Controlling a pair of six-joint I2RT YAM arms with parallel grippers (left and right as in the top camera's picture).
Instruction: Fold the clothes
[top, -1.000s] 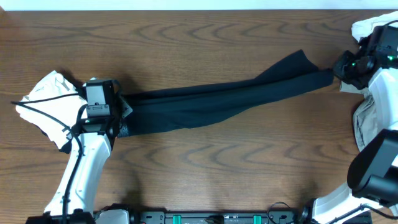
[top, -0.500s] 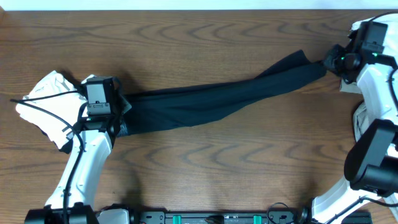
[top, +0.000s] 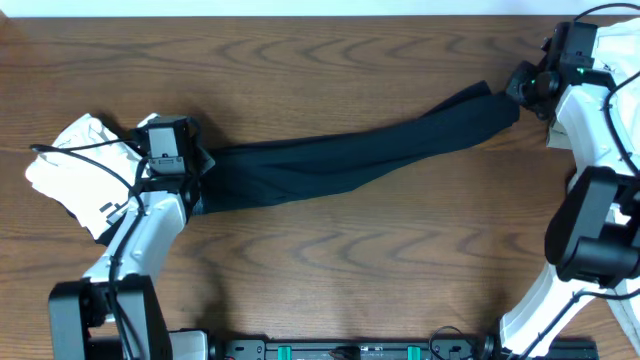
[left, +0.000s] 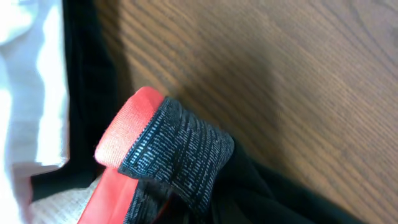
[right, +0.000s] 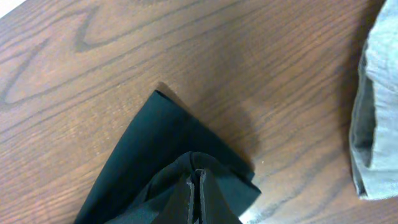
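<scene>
right gripper moves down, inward to the left and away, pinching one end of the dark garment. left gripper stays clamped on the other end, so it stretches long across the table, nearly ready to fold. left wrist alone shows a red-lined waistband; right wrist shows grey cloth close by.
</scene>
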